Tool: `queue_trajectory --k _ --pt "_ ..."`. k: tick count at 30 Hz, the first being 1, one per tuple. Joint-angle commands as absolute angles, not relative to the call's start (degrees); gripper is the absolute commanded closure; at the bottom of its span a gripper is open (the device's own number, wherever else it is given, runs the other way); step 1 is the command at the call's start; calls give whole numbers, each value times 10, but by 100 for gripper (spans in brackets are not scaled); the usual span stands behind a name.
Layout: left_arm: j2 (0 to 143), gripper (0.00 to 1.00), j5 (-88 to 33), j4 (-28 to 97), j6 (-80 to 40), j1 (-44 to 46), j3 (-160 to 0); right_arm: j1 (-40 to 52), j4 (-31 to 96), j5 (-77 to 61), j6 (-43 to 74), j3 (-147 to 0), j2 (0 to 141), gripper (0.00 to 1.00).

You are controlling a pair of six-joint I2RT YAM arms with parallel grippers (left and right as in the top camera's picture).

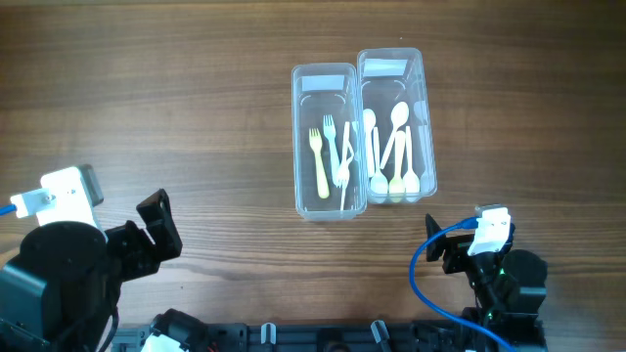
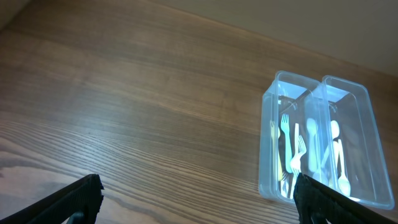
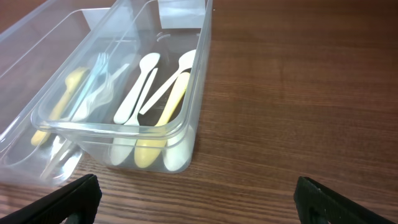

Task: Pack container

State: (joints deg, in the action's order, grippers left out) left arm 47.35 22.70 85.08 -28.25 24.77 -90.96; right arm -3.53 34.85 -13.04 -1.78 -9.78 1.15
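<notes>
Both of my end effectors are released, fingers spread wide and holding nothing. The right hangs fairly low and the left high at the near edge of the desk (image 1: 147, 98), tucked back toward my base.

The work sits in the middle of the desk, toward the far side: two clear tubs standing side by side, their long walls touching or very nearly so. The left container (image 1: 295, 147) holds the forks (image 1: 320, 161), one yellow and the others pale. The right container (image 1: 430, 127) holds the spoons (image 1: 399, 147), lying lengthwise with their bowls pointing both ways. Each tub's long axis runs near to far, with a slight lean, so the short ends face me.

From my right end effector (image 1: 442, 244) the right container lies just ahead and a little to the left; its near short wall shows in the left half of that wrist's view at close range. From my left end effector (image 1: 161, 227) the left container lies well off to the right and farther out, low in the right corner of that wrist's view. So the right arm is clearly the nearer one.

I see no loose cutlery on the desk and no lid, so I cannot tell what remains to pack. If a tub must be moved, I judge a grip across a short end wall from the near side suits the right arm best.
</notes>
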Motion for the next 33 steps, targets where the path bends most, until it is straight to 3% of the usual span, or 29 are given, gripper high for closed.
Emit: queue_trajectory --k 1,7,10,14,18,24,33 --pt "472 0 235 849 -292 245 -908 -37 348 -130 -14 -93 3 0" --pt "472 0 234 852 -292 239 -908 -37 348 -130 -14 -93 3 0" --pt "470 0 239 841 -288 190 -901 -37 347 -129 -14 -93 3 0" --pt "439 0 164 718 -290 57 -838 -37 348 -130 -14 -93 3 0" --pt "378 0 110 574 -290 -13 -719 -37 348 -130 -14 -93 3 0" --pt "264 0 109 394 -290 -16 -504 -37 348 -129 -13 -93 3 0" --pt "142 0 74 239 -268 -16 -244 -37 347 -130 -13 -93 3 0"
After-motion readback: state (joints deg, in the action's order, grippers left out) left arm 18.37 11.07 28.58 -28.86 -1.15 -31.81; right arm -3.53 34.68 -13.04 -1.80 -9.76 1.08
